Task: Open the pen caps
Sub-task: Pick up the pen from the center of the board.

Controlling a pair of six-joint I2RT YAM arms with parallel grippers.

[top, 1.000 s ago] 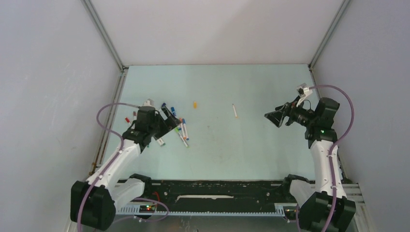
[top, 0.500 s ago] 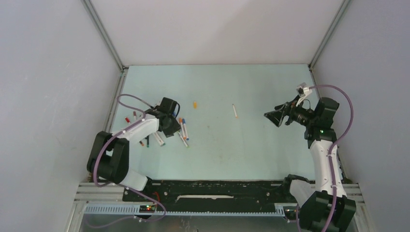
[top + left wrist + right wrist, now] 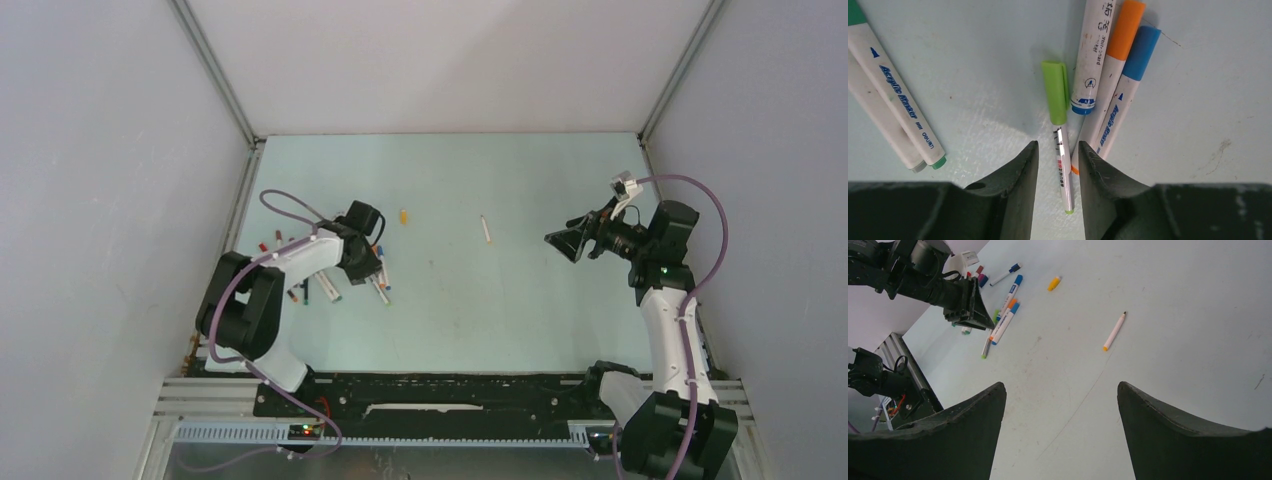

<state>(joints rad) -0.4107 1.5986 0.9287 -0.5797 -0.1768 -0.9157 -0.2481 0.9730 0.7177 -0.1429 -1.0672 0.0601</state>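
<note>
Left jaws at a narrow gap astride a thin pen (image 3: 1063, 170) on the desk (image 3: 973, 75), not touching it, lime-green cap (image 3: 1055, 92) fitted at twelve o'clock, orange cap (image 3: 1125, 27) and blue cap (image 3: 1141, 52) at one, ten o'clock marker (image 3: 898, 95) reading "Acrylic Marker", right jaws wide, empty.

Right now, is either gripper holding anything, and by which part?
Nothing is gripped yet. The left gripper straddles the barrel of the green-capped pen, with gaps showing on either side. The right gripper is open and empty.
</note>
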